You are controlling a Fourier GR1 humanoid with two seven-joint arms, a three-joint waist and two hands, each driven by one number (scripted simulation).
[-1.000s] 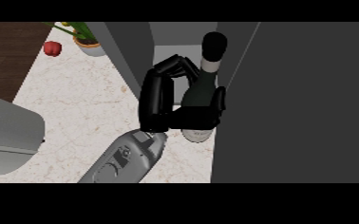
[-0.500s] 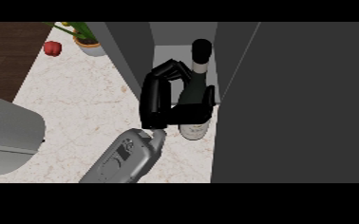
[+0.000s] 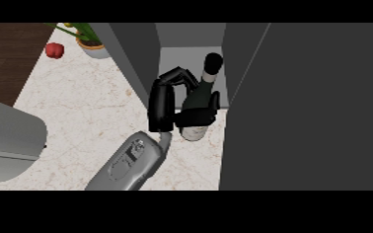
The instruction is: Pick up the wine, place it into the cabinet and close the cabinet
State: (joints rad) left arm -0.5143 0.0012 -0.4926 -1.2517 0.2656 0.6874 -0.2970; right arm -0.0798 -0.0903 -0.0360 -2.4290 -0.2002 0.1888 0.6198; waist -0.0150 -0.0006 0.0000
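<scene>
Since prev frame wine [image 3: 204,98] went deeper w/ my left hand [image 3: 166,101] wrapped round it; placing into cabinet [image 3: 189,59]. Next I'd guess: set down, release.

matt grey cabinet [image 3: 306,108], pale marbled stone counter [image 3: 87,103], glossy dark glass wine bottle [image 3: 200,103]

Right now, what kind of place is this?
Likely a kitchen counter: a pale marble-look countertop, an open grey cabinet, a wine bottle held at its opening by one hand, and a potted plant at the back.
</scene>
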